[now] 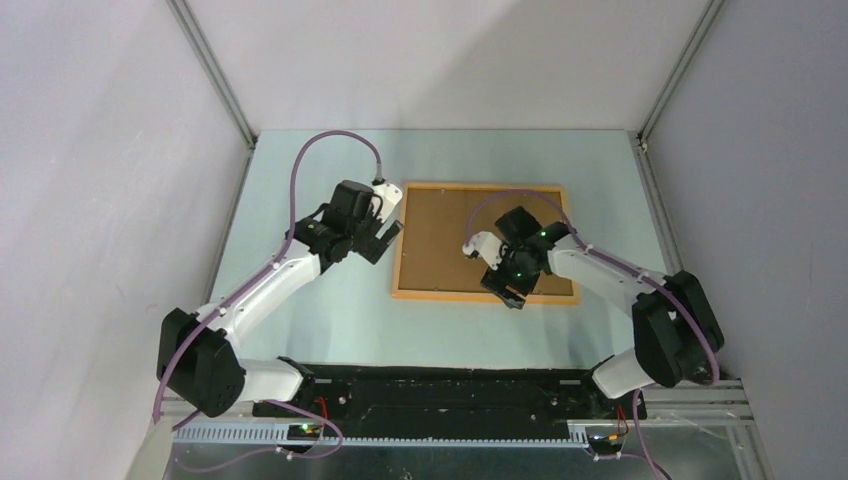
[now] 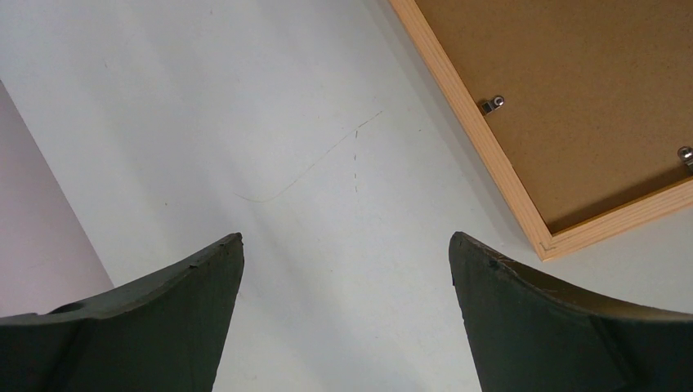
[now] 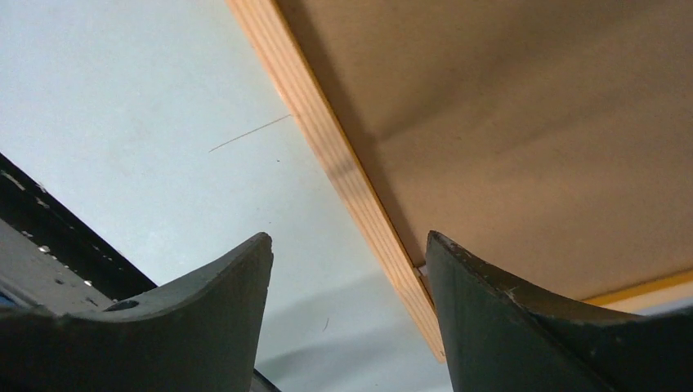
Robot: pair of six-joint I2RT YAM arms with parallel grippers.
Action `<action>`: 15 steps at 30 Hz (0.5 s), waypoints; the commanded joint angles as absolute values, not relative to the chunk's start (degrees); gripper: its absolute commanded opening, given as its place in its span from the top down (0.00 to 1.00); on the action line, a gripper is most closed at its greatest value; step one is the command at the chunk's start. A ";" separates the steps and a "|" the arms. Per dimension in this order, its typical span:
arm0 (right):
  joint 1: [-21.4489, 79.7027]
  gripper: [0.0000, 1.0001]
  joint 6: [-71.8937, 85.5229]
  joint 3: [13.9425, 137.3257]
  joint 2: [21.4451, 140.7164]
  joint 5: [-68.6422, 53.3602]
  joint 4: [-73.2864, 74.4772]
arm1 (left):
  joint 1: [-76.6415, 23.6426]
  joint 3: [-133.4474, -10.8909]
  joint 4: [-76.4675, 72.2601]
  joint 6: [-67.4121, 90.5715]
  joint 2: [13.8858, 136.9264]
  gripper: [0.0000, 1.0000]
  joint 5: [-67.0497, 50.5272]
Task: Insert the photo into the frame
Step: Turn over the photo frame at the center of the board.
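Note:
The light wooden frame [image 1: 440, 294] lies face down on the pale table, and the brown backing board [image 1: 450, 235] fills it. The photo is hidden. My left gripper [image 1: 385, 240] hovers open just off the frame's left rail; the left wrist view shows its jaws [image 2: 347, 237] wide over bare table, the frame corner [image 2: 466, 110] and a metal clip [image 2: 492, 104] to the right. My right gripper [image 1: 510, 295] is at the frame's near rail. Its jaws [image 3: 347, 237] straddle that rail [image 3: 327, 139], one finger over the board [image 3: 531, 122], the other over the table, with a gap still showing.
The black base plate [image 1: 450, 385] runs along the near edge, also seen in the right wrist view [image 3: 73, 237]. Grey enclosure walls and aluminium posts [image 1: 215, 70] close in the table on three sides. Purple cables loop over both arms.

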State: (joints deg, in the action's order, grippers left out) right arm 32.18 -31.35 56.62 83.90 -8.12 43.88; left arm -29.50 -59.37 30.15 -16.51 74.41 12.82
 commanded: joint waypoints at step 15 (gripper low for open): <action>38.82 0.34 -34.75 52.27 90.49 2.31 36.59 | -29.70 -62.07 30.47 -15.79 73.59 0.02 11.75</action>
State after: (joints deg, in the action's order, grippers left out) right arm 37.93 -34.17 53.25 90.24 -0.45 39.92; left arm -29.50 -59.70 30.81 -16.49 74.41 12.80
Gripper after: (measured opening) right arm 0.667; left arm 0.985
